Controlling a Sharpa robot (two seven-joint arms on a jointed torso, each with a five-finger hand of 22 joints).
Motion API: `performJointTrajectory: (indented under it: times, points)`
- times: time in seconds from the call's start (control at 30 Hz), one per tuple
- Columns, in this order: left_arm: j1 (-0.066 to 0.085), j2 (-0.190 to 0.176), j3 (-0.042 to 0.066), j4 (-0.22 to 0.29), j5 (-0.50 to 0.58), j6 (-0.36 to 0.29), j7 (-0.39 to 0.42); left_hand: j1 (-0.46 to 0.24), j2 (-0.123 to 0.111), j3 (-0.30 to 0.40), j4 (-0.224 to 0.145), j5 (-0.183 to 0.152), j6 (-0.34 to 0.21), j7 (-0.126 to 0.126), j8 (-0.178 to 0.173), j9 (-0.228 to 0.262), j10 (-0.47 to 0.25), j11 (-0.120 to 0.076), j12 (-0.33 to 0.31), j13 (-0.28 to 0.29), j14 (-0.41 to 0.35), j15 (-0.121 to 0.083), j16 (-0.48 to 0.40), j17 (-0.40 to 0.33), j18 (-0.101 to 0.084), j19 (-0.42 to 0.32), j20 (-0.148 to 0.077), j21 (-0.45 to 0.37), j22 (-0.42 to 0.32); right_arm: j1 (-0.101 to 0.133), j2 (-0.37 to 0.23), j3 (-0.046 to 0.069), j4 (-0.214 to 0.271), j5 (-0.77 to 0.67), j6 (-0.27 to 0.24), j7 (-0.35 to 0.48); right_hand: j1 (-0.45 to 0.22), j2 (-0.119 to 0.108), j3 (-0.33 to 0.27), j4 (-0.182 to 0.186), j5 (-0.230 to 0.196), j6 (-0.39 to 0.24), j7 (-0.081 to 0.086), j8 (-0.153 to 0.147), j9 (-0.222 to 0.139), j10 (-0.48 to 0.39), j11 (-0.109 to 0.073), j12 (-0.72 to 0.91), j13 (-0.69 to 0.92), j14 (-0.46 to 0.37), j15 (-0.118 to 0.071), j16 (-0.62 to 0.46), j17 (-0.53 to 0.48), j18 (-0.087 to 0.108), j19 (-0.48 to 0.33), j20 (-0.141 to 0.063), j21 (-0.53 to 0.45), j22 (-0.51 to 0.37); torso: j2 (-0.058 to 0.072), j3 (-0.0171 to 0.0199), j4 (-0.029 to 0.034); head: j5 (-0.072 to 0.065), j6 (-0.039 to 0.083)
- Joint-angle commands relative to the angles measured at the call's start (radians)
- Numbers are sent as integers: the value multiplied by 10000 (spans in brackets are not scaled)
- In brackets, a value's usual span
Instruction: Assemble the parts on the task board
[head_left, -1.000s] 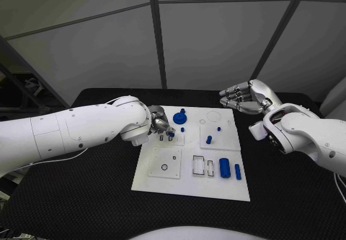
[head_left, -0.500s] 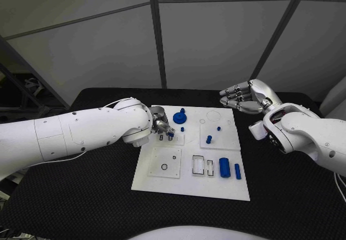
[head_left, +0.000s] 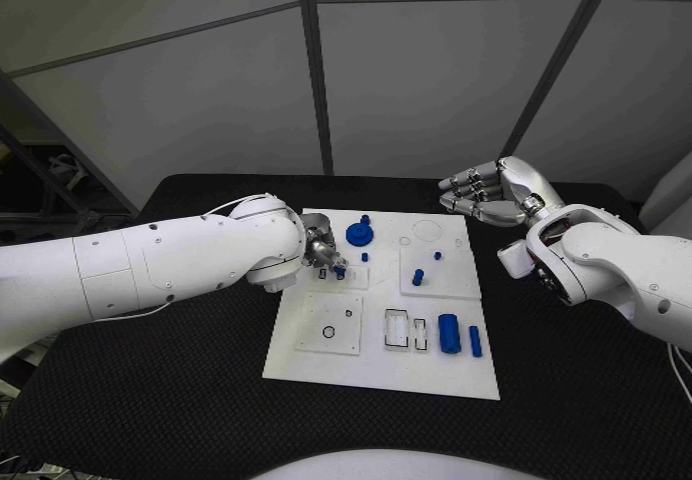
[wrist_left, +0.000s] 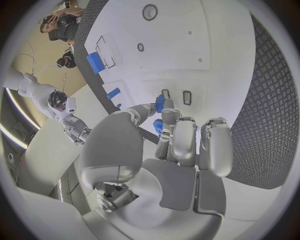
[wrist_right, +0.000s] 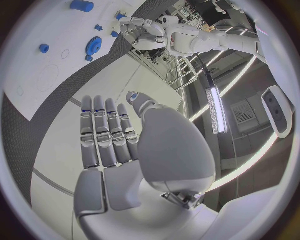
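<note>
My left robot hand (head_left: 320, 252) pinches a small blue peg (wrist_left: 160, 103) above its slot in the board (head_left: 382, 375); my right robot hand (head_left: 488, 194) waits released, fingers straight, clear of the work

task board (head_left: 378, 372): white, thin black outlines around its slots
parts: blue, the round disc (head_left: 359, 236) and the cylinder (head_left: 449, 335) alike
table (head_left: 173, 400): black, fine diamond weave
my left hand (head_left: 320, 251): silver
my right hand (head_left: 488, 196): silver
my arms: white
</note>
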Motion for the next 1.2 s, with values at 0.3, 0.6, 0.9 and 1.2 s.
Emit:
performJointTrajectory:
  times: [0.3, 0.6, 0.9, 1.2]
  points:
    - [-5, 45, -23, -45, -291, 516, -121, -84, 49, 1816, -1779, 48, -10, -59, 64, 15, 413, -308, 51, 8, 206, -98, -16, 4, -196, 303, -66, 70, 508, 19, 23, 9, -12, 26, 134, 55, -126, 32, -15, -18, 160, -32, 65, -56, 1, -5, 36, -64, -11, -45, 35, 4, -48, 112, 82, -7, -97, -58, 3, -2, 8, 36, -26]
    - [-7, 68, -103, -85, -340, 608, -134, -91, 42, 1820, -1786, 51, -11, -60, 72, 17, 419, -308, 62, 18, 205, -98, -18, 1, -196, 303, -66, 70, 508, 19, 30, 9, -17, 26, 144, 59, -129, 32, -14, -20, 187, -32, 66, -55, 1, -6, 36, -64, -10, -45, 35, 5, -57, 112, 92, -6, -111, -70, 4, 0, 5, 36, -57]
    - [-7, 87, -151, -89, -392, 769, -118, -100, 33, 1822, -1792, 51, -13, -61, 80, 19, 424, -309, 67, 21, 206, -98, -17, 3, -196, 304, -67, 71, 510, 19, 33, 9, -16, 26, 160, 62, -136, 33, -14, -20, 211, -31, 67, -54, 1, -5, 37, -63, -10, -44, 36, 5, -65, 112, 100, -6, -124, -81, 1, -1, 9, 35, -84]
    - [-7, 98, -159, -97, -396, 936, -103, -257, -23, 1722, -1791, 22, 0, -102, 192, 48, 550, -330, 234, 158, 213, -100, -14, 7, -201, 311, -67, 84, 538, 19, 30, 9, -9, 26, 162, 61, -153, 35, -15, -16, 257, -21, 67, -48, 4, -2, 37, -60, -9, -40, 36, 7, -82, 113, 120, -5, -150, -104, 2, -1, 7, 27, -97]
